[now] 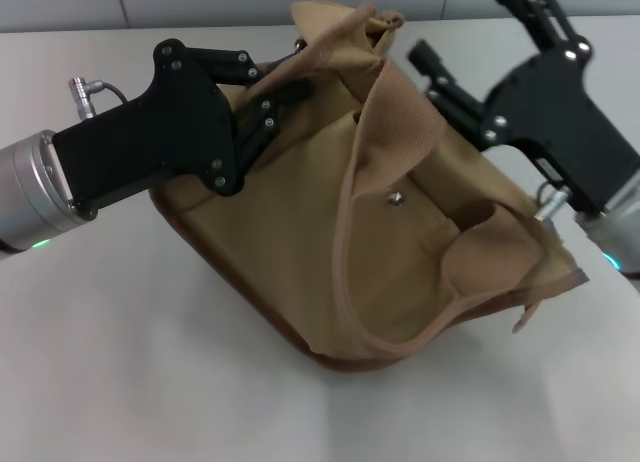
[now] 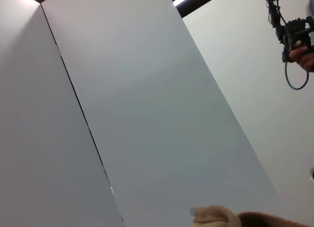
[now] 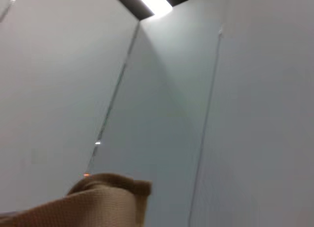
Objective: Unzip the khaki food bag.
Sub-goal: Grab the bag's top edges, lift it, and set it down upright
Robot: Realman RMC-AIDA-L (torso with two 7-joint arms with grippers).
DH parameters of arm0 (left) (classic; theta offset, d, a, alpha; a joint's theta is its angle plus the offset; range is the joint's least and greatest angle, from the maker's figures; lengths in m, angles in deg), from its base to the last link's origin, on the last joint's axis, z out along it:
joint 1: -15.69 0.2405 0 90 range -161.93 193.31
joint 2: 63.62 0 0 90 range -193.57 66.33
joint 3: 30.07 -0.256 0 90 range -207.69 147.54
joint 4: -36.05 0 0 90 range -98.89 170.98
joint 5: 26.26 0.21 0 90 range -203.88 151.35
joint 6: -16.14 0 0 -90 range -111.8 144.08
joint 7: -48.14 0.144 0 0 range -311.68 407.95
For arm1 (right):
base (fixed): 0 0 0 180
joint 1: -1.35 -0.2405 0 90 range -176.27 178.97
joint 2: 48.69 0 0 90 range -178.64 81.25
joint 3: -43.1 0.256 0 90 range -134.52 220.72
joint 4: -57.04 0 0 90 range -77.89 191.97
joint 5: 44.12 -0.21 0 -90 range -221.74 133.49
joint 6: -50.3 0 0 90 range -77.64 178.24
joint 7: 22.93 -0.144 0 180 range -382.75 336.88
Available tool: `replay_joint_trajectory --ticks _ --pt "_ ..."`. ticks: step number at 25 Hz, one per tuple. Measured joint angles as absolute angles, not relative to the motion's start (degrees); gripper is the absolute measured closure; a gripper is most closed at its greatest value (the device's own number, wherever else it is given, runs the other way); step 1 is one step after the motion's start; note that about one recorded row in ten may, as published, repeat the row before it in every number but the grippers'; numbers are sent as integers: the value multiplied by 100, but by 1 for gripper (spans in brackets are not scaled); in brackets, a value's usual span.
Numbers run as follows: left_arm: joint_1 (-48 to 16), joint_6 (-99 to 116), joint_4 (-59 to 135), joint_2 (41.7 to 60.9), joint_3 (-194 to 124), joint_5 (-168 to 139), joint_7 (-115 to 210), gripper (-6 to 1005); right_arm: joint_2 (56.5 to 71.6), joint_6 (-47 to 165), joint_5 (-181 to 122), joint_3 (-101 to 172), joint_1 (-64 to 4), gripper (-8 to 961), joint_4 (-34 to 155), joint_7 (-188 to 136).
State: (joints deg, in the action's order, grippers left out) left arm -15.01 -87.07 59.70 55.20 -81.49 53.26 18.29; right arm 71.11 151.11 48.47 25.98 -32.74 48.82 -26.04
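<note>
Head view has the khaki food bag (image 1: pixel 330 242) held up above the white surface (image 1: pixel 120 382), top end facing away from me. My left hand (image 1: pixel 285 77) is tucked into the top fabric, my right hand (image 1: pixel 425 57) is by the handle (image 1: pixel 395 112); the left is gripping the fabric, the right is open and empty. Canvas looks soft and floppy, so I'd pin the top edge and pull the zipper tab, which isn't visible.
</note>
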Motion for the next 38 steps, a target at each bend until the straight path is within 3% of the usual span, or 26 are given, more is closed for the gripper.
replay_joint_trajectory --ticks 15,28,38 --pt "-1643 -8682 5969 5521 -8149 5336 1831 940 7083 14438 6161 2609 -3473 102 4896 -2695" --pt "-1646 -8660 5953 5514 -8104 5172 1817 940 7096 15001 6176 2916 -2482 104 5091 -2731" --pt "-1656 -8660 5941 5512 -8147 5175 1817 940 7115 14978 6150 3564 -2925 103 4784 -2406"
